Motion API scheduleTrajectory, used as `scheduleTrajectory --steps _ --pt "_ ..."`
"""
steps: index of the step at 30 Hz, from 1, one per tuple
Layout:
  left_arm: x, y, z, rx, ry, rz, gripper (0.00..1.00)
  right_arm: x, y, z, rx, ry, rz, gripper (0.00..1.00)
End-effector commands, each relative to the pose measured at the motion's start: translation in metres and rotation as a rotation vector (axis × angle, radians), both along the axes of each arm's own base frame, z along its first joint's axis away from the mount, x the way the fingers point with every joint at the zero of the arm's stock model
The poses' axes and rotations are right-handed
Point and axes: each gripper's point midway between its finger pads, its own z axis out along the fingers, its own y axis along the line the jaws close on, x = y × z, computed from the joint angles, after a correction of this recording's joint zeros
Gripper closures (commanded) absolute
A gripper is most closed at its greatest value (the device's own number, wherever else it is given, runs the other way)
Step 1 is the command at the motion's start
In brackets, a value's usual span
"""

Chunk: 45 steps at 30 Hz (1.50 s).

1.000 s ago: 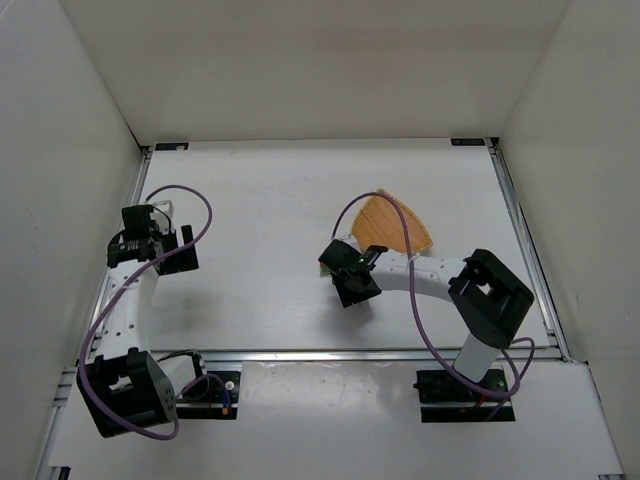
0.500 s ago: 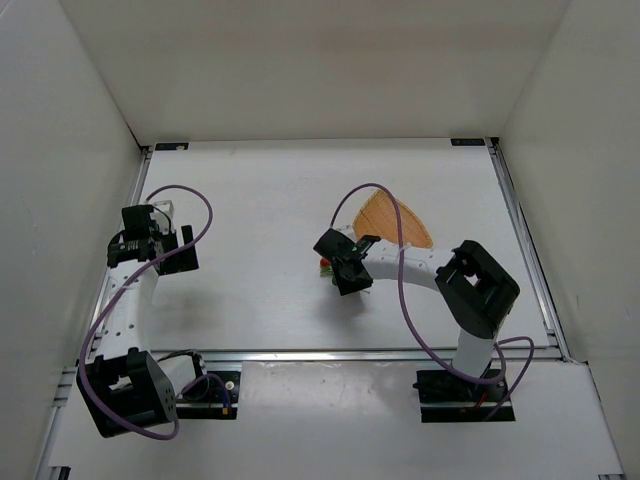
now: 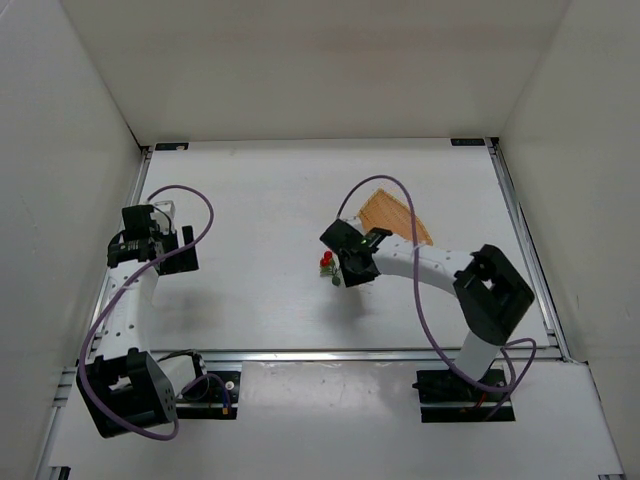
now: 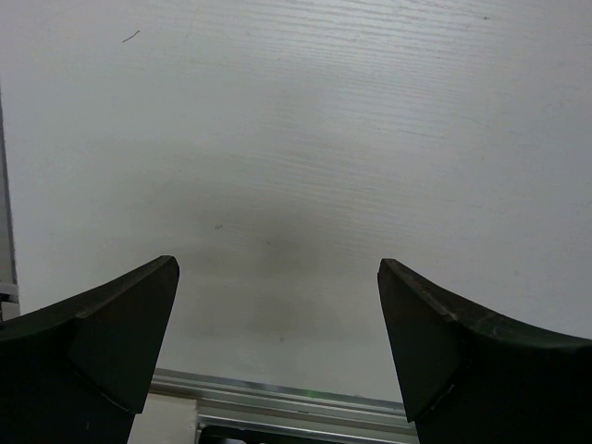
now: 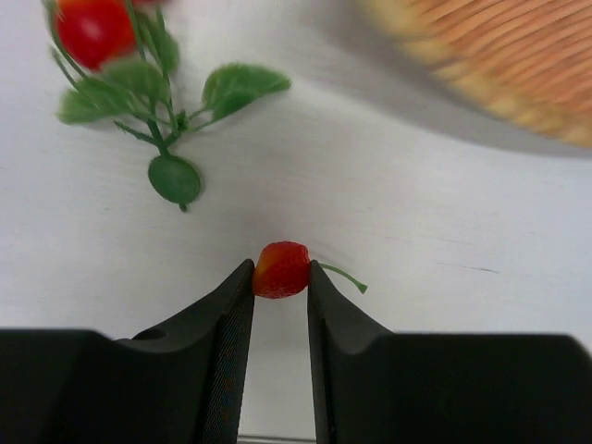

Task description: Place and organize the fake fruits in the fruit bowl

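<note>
The small berry [image 5: 282,269] between the black fingers [image 5: 227,342] of the right pincer [image 5: 280,266] is red with a thin green stem. A second berry [image 5: 92,30] is also red, its leaves [image 5: 245,85] mid-green. The fruit bowl [image 5: 527,55] is tan-orange with fine stripes and a paler rim. The worktop [image 4: 305,139] is white, faintly grained; the left pincer [image 4: 277,264] is black

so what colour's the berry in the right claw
The berry is red, with a thin green stem; clearest in the right wrist view.

Berry [image 5: 282,269] in right gripper [image 5: 280,275]; leafy sprig [image 3: 328,264] just left (fruit bowl [image 3: 400,215] behind, rightward).
</note>
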Motion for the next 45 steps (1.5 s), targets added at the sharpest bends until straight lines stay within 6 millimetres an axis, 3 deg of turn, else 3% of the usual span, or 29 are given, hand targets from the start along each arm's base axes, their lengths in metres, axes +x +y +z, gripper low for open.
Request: scheduleTrajectory --steps 1,5,7,8,10,11,12,14,15,17,18,19,21,22,24,25,26,27,28,29,32,38,42,45 --pt "0.000 -0.006 0.008 0.044 -0.034 -0.068 0.00 0.042 -0.001 0.074 0.130 -0.157 -0.077 0.91" --pt "0.014 -0.028 0.028 0.184 -0.066 -0.246 0.00 0.086 -0.026 0.097 0.129 -0.192 -0.174 0.90" --pt "0.025 -0.038 0.043 0.232 -0.092 -0.325 0.00 0.110 -0.045 0.088 0.105 -0.160 -0.238 0.87" --pt "0.030 -0.045 0.042 0.251 -0.080 -0.362 0.00 0.129 -0.055 0.094 0.121 -0.161 -0.285 0.87" --pt "0.043 -0.071 0.056 0.312 -0.102 -0.474 0.00 0.143 -0.062 0.075 0.110 -0.096 -0.308 0.84" --pt "0.045 -0.080 0.056 0.330 -0.091 -0.517 0.00 0.149 -0.071 0.071 0.113 -0.062 -0.326 0.77" --pt "0.050 -0.104 0.058 0.354 -0.080 -0.600 0.00 0.153 -0.073 0.059 0.102 -0.029 -0.337 0.70" --pt "0.053 -0.131 0.058 0.362 -0.073 -0.678 0.00 0.169 -0.077 0.064 0.124 -0.035 -0.352 0.52" --pt "0.051 -0.157 0.049 0.365 -0.045 -0.764 0.00 0.167 -0.073 0.061 0.134 -0.012 -0.345 0.47" --pt "0.053 -0.187 0.051 0.371 -0.058 -0.849 0.00 0.172 -0.080 0.064 0.159 -0.007 -0.364 0.41" --pt "0.054 -0.201 0.039 0.384 -0.022 -0.901 0.00 0.172 -0.078 0.069 0.175 -0.011 -0.358 0.39" --pt "0.051 -0.229 0.041 0.368 -0.040 -0.971 0.00 0.173 -0.082 0.072 0.190 -0.014 -0.366 0.37" --pt "0.050 -0.257 0.036 0.350 -0.031 -1.040 0.00 0.169 -0.085 0.080 0.218 -0.020 -0.368 0.37" --pt "0.049 -0.281 0.028 0.332 -0.015 -1.098 0.00 0.168 -0.091 0.084 0.221 -0.026 -0.380 0.37" --pt "0.047 -0.303 0.017 0.313 0.008 -1.149 0.00 0.160 -0.097 0.103 0.259 -0.055 -0.396 0.36" --pt "0.047 -0.314 -0.002 0.306 0.058 -1.177 0.00 0.154 -0.103 0.100 0.269 -0.048 -0.417 0.36" --pt "0.051 -0.325 -0.001 0.300 0.051 -1.179 0.00 0.151 -0.109 0.118 0.296 -0.095 -0.423 0.36" --pt "0.049 -0.334 -0.009 0.291 0.066 -1.203 0.00 0.144 -0.111 0.122 0.307 -0.102 -0.433 0.36" --pt "0.054 -0.339 -0.027 0.299 0.103 -1.206 0.00 0.136 -0.118 0.118 0.303 -0.099 -0.444 0.36" --pt "0.056 -0.348 -0.029 0.273 0.104 -1.207 0.00 0.130 -0.127 0.133 0.320 -0.139 -0.467 0.36" --pt "0.061 -0.354 -0.054 0.278 0.153 -1.203 0.00 0.118 -0.144 0.150 0.352 -0.194 -0.502 0.36" --pt "0.065 -0.367 -0.087 0.255 0.213 -1.214 0.03 0.097 -0.161 0.174 0.411 -0.266 -0.551 0.36" --pt "0.062 -0.371 -0.097 0.202 0.237 -1.222 0.19 0.089 -0.170 0.187 0.427 -0.304 -0.566 0.36" --pt "0.061 -0.375 -0.097 0.158 0.236 -1.224 0.36 0.084 -0.177 0.182 0.421 -0.292 -0.595 0.36"
